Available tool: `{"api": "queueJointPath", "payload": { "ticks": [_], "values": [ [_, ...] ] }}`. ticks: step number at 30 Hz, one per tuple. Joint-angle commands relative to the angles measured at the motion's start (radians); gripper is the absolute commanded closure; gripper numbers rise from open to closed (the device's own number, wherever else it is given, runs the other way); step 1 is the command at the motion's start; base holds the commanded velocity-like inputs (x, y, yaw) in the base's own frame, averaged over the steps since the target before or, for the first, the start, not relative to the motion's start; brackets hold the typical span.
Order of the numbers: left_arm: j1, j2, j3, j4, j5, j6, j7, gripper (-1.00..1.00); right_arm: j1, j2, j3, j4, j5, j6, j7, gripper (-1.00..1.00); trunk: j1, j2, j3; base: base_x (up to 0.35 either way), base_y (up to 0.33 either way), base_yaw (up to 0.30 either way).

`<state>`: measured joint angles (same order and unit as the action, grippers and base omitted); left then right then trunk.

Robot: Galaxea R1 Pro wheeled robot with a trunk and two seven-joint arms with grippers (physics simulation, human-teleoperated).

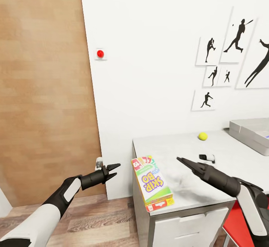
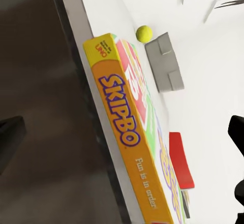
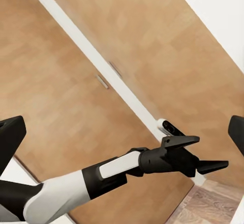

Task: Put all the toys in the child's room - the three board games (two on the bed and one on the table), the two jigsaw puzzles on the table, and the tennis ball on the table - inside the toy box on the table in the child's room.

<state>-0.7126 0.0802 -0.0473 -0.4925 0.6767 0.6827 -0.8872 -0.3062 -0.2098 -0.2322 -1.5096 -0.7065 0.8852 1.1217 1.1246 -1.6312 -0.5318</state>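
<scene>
A yellow Skip-Bo board game (image 1: 152,183) lies flat at the near left corner of the table (image 1: 224,172), overhanging its edge a little. The tennis ball (image 1: 203,136) rests farther back near the wall. The grey toy box (image 1: 248,132) stands at the table's right. My left gripper (image 1: 111,171) hangs open in the air left of the table, level with the game, whose orange side (image 2: 122,127) it faces. My right gripper (image 1: 184,162) hovers open over the tabletop, right of the game and holding nothing. The jigsaw puzzles and bed are out of view.
A wooden door (image 1: 45,90) fills the wall to the left of the table. A small white and black object (image 1: 207,158) lies on the table beyond my right gripper. A red chair (image 1: 239,224) stands by the white drawers (image 1: 186,224). Black silhouette pictures (image 1: 231,53) hang above.
</scene>
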Motion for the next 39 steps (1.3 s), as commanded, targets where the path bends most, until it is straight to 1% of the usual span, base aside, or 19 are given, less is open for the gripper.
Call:
{"api": "queueJointPath", "payload": {
  "ticks": [1,11,16,24,33,39],
  "values": [
    [-0.001,0.001,-0.005,0.000,0.009,0.006,0.001,-1.00,0.002,0.000,-0.003,-0.003,-0.002,0.007,0.002,-1.00,0.000,-0.001,-0.001,0.000,0.000,0.000],
    [-0.001,0.001,-0.007,0.000,0.009,0.005,0.002,-1.00,0.010,0.001,-0.018,-0.011,-0.003,0.012,0.006,-1.00,0.000,-0.001,-0.001,0.000,-0.047,0.000],
    [-0.001,0.001,-0.007,0.000,0.009,0.004,0.002,-1.00,0.010,0.001,-0.019,-0.011,-0.002,0.012,0.006,-1.00,0.000,-0.001,-0.001,0.000,-0.132,0.000],
    [-0.001,0.001,-0.008,0.000,0.009,0.005,0.002,-1.00,0.011,0.001,-0.019,-0.011,-0.002,0.012,0.006,-1.00,0.000,-0.001,-0.001,0.000,-0.045,0.000],
    [-0.001,0.001,-0.005,0.000,0.009,0.006,0.001,-1.00,0.011,0.003,-0.019,-0.011,-0.002,0.011,0.006,-1.00,0.000,-0.001,-0.001,0.000,-0.172,0.000],
    [-0.001,0.002,-0.005,0.000,0.009,0.006,0.001,-1.00,0.011,0.004,-0.019,-0.012,-0.002,0.011,0.006,-1.00,0.000,-0.001,-0.001,0.007,-0.048,0.000]
  ]
}}
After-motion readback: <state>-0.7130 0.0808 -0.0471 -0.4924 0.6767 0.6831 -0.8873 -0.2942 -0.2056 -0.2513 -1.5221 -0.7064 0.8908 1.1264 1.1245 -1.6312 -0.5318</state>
